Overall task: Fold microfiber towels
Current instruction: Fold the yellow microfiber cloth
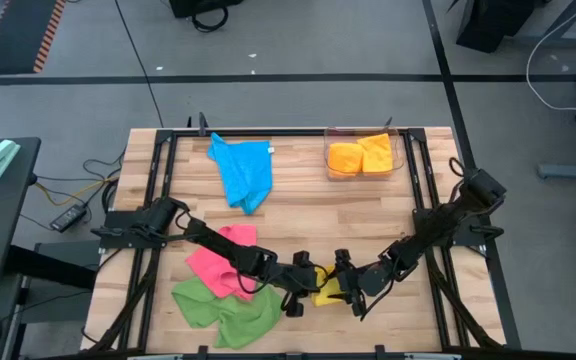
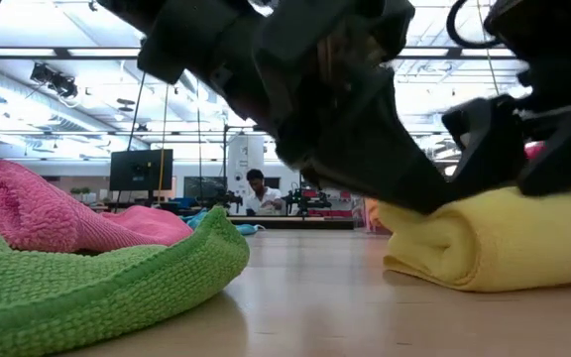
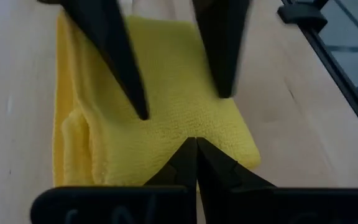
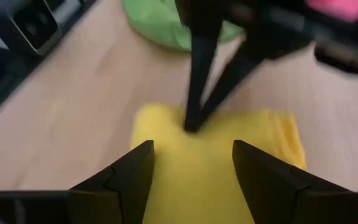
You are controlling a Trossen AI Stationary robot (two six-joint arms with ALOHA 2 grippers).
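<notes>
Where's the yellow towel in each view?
High: yellow towel at the near edge, between both grippers.
Low: right side, folded on the table.
Left wrist: centre, under the shut left gripper.
Right wrist: lower centre, between the open right gripper's fingers.
Shared landmark: green towel.
</notes>
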